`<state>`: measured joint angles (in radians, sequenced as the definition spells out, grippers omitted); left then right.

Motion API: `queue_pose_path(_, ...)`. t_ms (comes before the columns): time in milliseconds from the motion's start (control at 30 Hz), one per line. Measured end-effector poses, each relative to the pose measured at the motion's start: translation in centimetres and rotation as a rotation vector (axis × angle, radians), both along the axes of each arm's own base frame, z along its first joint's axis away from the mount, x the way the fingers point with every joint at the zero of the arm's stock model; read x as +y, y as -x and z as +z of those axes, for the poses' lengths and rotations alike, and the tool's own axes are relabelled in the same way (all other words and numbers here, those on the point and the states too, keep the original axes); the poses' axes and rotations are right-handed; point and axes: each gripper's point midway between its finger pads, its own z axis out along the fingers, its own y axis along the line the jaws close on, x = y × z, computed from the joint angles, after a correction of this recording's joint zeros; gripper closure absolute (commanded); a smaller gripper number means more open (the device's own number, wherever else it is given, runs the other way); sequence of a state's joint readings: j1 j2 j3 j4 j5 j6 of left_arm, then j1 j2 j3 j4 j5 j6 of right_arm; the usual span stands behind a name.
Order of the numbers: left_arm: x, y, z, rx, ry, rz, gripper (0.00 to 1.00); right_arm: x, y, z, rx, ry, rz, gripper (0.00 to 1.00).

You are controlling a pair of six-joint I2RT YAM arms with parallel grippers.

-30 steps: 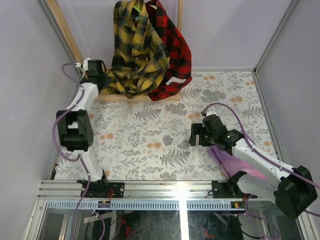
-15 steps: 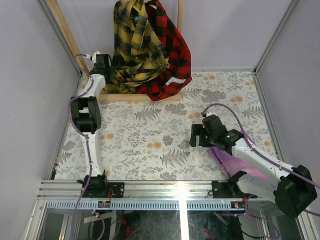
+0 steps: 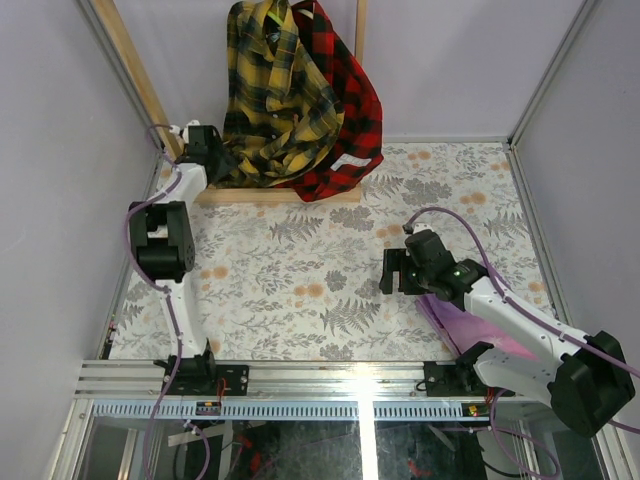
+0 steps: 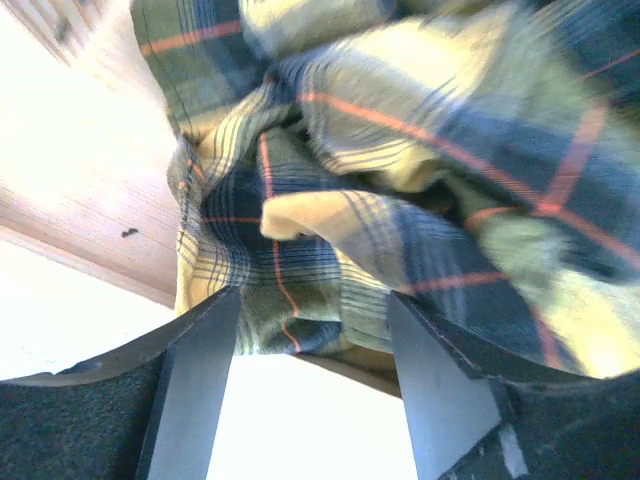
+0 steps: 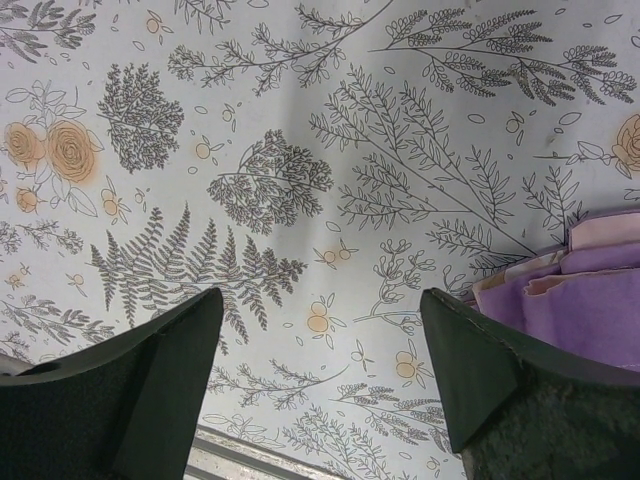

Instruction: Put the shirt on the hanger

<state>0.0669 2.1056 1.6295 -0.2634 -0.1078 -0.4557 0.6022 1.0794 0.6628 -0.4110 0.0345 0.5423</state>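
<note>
Shirt – place: the yellow-and-dark plaid shirt (image 3: 272, 95) hung at the back of the table (image 3: 300, 270), inside the wooden rack (image 3: 130, 60), with a red-and-black shirt (image 3: 350, 110) touching its right side.
Shirt – lie: its long axis ran from the top of the rack down toward the base bar (image 3: 260, 196), with the collar end up and the hem low and bunched in folds.
Change over the last second: the lower folds, which had spread out leftward over the bar, were drawn in, so the shirt hung narrower. The left arm's elbow had swung up and then back toward the left wall.
Left gripper (image 3: 222, 160): it sat at the shirt's lower left edge. Its fingers (image 4: 195, 390) had been pressed together a second before and now stood apart – plaid folds hung right at the tips, but contact could not be told.
Right gripper (image 3: 390, 271): unchanged, hovering over the table with its fingers spread wide and holding nothing, a purple cloth (image 5: 570, 300) just beside it.
</note>
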Motion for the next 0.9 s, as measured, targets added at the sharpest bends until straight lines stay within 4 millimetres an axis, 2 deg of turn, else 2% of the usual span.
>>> queue_pose_path(100,0.2,0.1,4.5,-0.081,-0.014,0.009,0.31,0.0,0.0,0.3,-0.012,-0.008,0.000,0.12)
queue_pose_path(233,1.0,1.0,11.3,-0.204,-0.051,0.051,0.29,0.0,-0.1,1.0,-0.033,-0.021,-0.001,0.12)
queue_pose_path(333,1.8,2.1,14.5,-0.256,-0.079,0.094,0.27,0.0,0.0,1.4,-0.044,-0.029,-0.001,0.11)
queue_pose_path(400,2.0,3.0,15.0,-0.260,-0.085,0.110,0.24,-0.2,0.1,1.5,-0.047,-0.027,-0.003,0.10)
queue_pose_path(500,1.8,4.9,14.0,-0.224,-0.081,0.113,0.15,-0.4,0.2,1.8,-0.056,-0.028,-0.005,0.09)
queue_pose_path(600,0.4,7.2,12.7,-0.179,-0.082,0.093,0.09,-0.5,0.3,2.3,-0.071,-0.035,-0.006,0.08)
queue_pose_path(667,-1.7,8.5,13.0,-0.177,-0.091,0.058,0.03,-0.7,0.4,2.6,-0.081,-0.035,-0.011,0.08)
queue_pose_path(700,-3.4,9.1,13.7,-0.191,-0.094,0.025,0.00,-0.8,0.4,2.7,-0.086,-0.033,-0.015,0.08)
queue_pose_path(800,-9.5,11.0,16.9,-0.275,-0.087,-0.099,0.00,-1.0,0.4,3.1,-0.100,-0.035,-0.021,0.07)
queue_pose_path(900,-16.6,14.0,21.0,-0.397,-0.057,-0.250,0.00,-1.2,0.5,3.5,-0.112,-0.043,-0.025,0.07)
